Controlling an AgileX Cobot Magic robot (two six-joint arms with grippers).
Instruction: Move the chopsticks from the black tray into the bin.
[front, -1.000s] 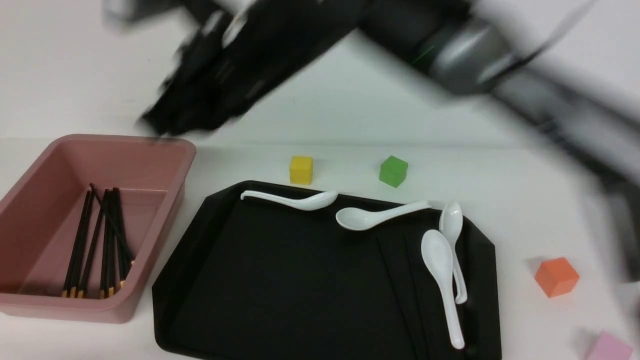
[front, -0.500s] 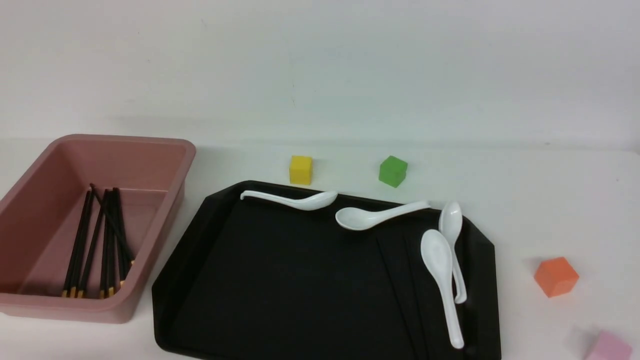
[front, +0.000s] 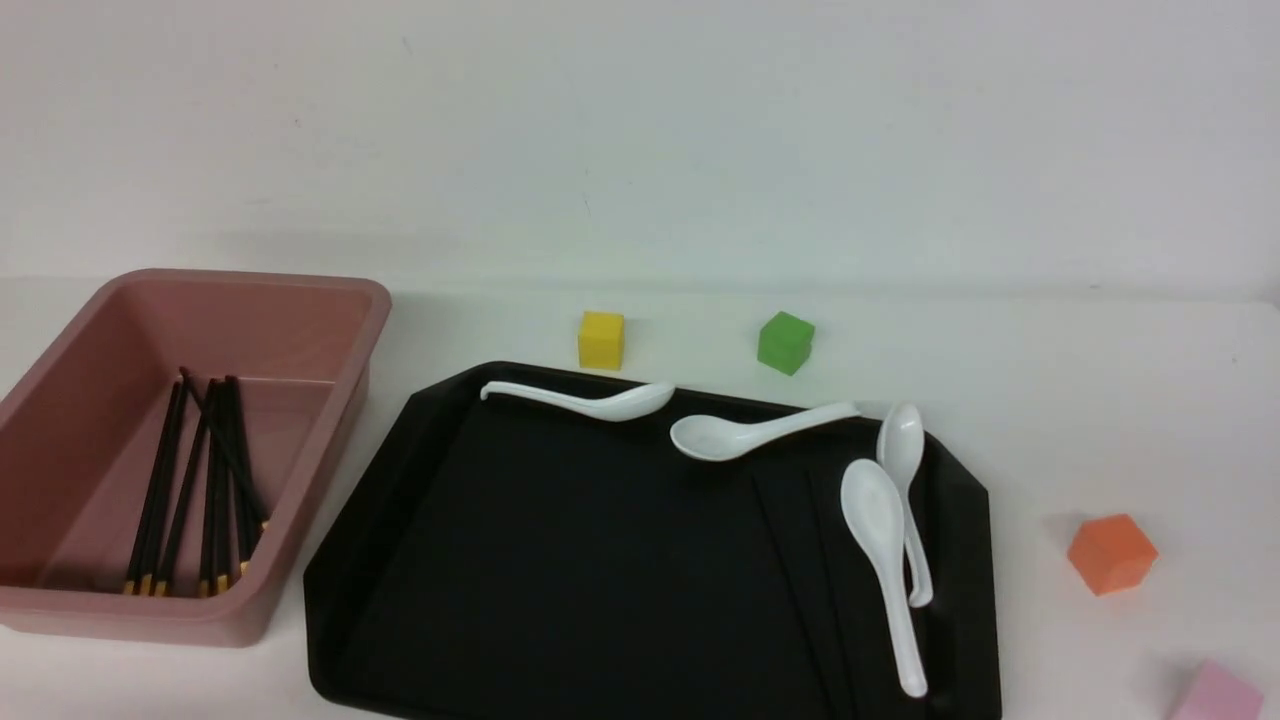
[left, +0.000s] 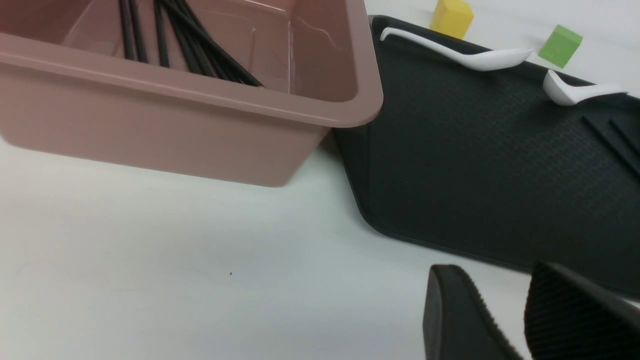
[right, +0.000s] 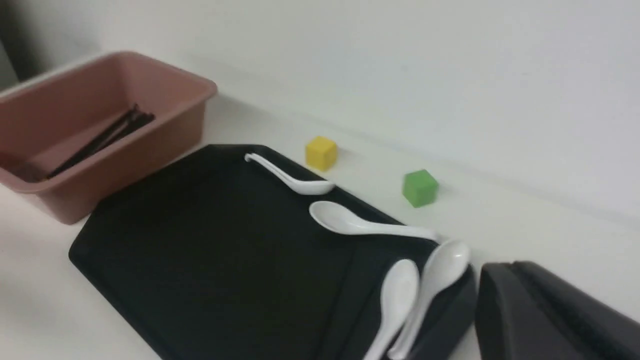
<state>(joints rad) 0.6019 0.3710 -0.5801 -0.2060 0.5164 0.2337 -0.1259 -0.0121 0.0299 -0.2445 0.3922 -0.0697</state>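
Several black chopsticks (front: 205, 470) with gold tips lie inside the pink bin (front: 370, 330) at the left. On the right part of the black tray (front: 560, 560), faint long dark lines (front: 800, 570) beside the spoons look like more chopsticks, hard to tell against the black. Neither arm shows in the front view. In the left wrist view my left gripper (left: 495, 272) stands open and empty over the white table, near the tray's corner (left: 380, 220) and the bin (left: 200, 125). In the right wrist view my right gripper (right: 507, 272) is shut and empty, beside the tray's right edge.
Several white soup spoons lie on the tray: one at the back (front: 590, 400), one in the middle (front: 740, 435), two at the right (front: 885, 560). Yellow (front: 601, 340) and green (front: 786, 342) cubes sit behind the tray; orange (front: 1112, 553) and pink (front: 1215, 692) cubes sit to its right.
The right arm, a blur across the top of the front view above the bin a second ago, has drawn back out of that view. Bin, tray and spoons have not moved.
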